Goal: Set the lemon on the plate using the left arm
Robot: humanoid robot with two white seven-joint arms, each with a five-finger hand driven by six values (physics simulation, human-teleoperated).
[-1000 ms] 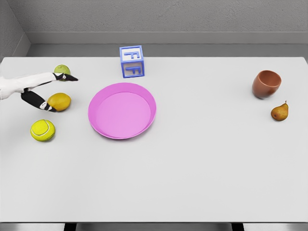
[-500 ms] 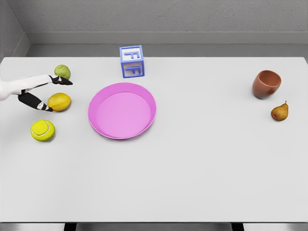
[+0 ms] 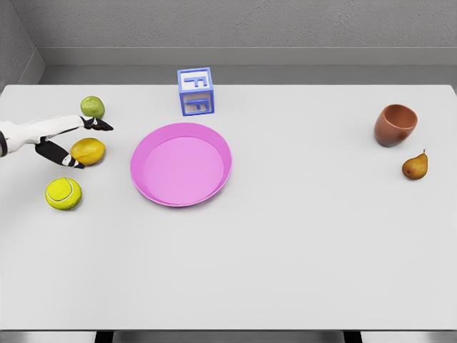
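The left hand (image 3: 71, 143) is spread open around the lemon (image 3: 88, 151), one finger (image 3: 98, 125) reaching over its far side, the thumb (image 3: 68, 158) at its near left; nothing is gripped yet. The lemon sits on the tabletop (image 3: 300, 243), left of the plate (image 3: 181, 163). If the fingers close off-centre, the round fruit could squirt away toward the lime (image 3: 92, 107) or the ball (image 3: 63, 193), both near.
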